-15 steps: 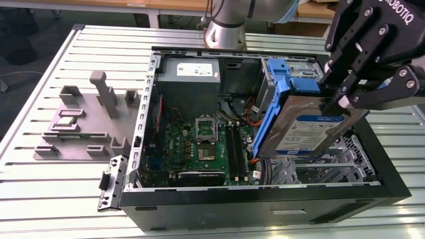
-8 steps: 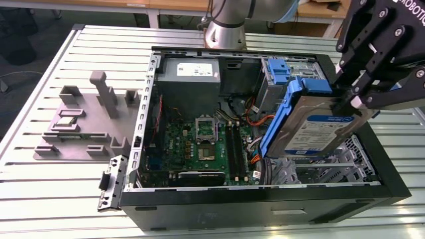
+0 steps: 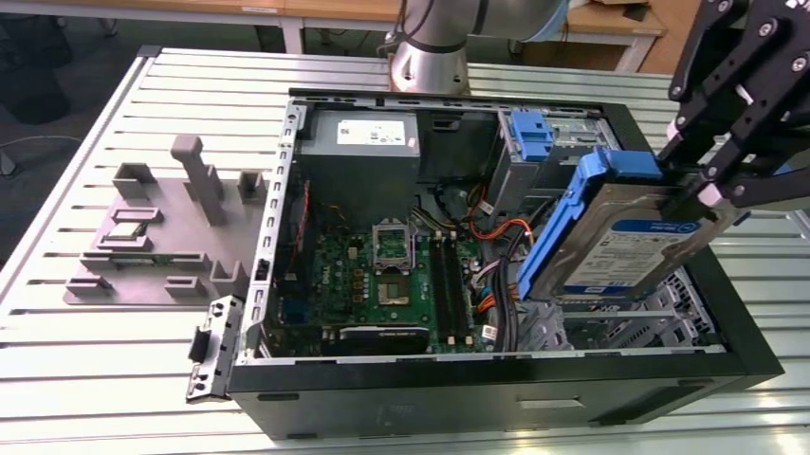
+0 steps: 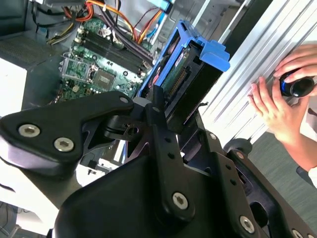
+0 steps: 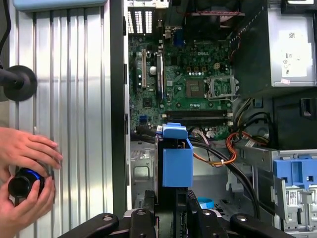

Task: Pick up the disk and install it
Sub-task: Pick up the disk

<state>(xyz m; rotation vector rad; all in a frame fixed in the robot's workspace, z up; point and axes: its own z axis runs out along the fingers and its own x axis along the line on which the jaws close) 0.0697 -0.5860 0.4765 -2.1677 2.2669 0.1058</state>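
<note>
Found gripper (image 3: pixel 707 188) clamped on disk (image 3: pixel 627 242), tilted on edge over open computer case (image 3: pixel 506 374), 3 o'clock from motherboard (image 3: pixel 379 275).

The open computer case (image 3: pixel 506 389) lies on the slatted table (image 3: pixel 101 379). A parts fixture (image 3: pixel 152 237) stands just beside it on the exterior view's left. Inside, the motherboard (image 3: pixel 393 275) lies on the case floor, with the power supply (image 3: pixel 360 142) behind it. The disk (image 3: pixel 627 246) hangs tilted above the drive cage (image 3: pixel 633 322) on the exterior view's right, clamped in the gripper (image 3: pixel 707 188).
</note>
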